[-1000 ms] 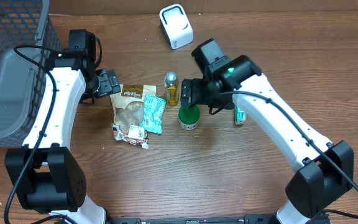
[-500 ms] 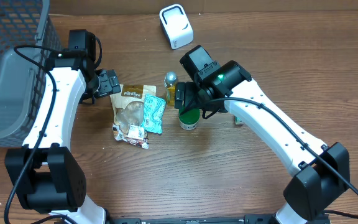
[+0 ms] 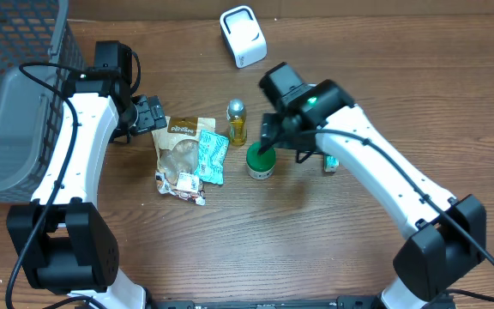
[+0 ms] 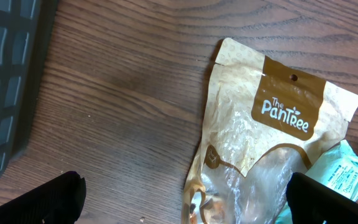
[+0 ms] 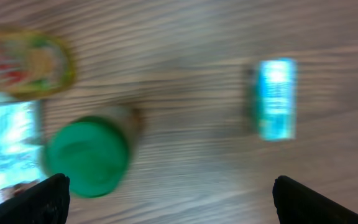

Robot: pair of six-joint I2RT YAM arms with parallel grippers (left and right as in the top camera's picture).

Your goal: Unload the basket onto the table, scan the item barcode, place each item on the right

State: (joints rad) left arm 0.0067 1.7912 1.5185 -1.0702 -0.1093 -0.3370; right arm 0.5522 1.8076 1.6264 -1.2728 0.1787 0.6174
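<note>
We have both sets of jaws spread wide and holding nothing. The right gripper (image 3: pixel 267 139) hangs over the green-lidded jar (image 3: pixel 261 161). The jar stands upright on the worktop (image 3: pixel 316 249), just beside a small yellow bottle (image 3: pixel 237 121) and near a little blue-and-white box (image 3: pixel 330 160). The left gripper (image 3: pixel 153 114) sits at the top edge of a brown snack pouch (image 3: pixel 181 137), with a teal packet (image 3: pixel 213 156) lying against the pouch's right side. The white scanner (image 3: pixel 243 36) stands well apart at the far edge, and a grey basket (image 3: pixel 7 120) is off to the left.

We take the jar to be the item being picked. Nothing is lifted yet, so we judge the task to be at its start.

To do this step well, we should first centre the jaws on the lid. In the right wrist view the lid lies low and to the left rather than midway between the fingers, and that picture is too blurred to judge alignment finely. Then we should come straight down and close on the jar's sides, keeping the near finger off the bottle, which could tip if nudged. We cannot see the barcode. It is probably on the side label, so the grip should leave that face uncovered for turning toward the scanner.
</note>
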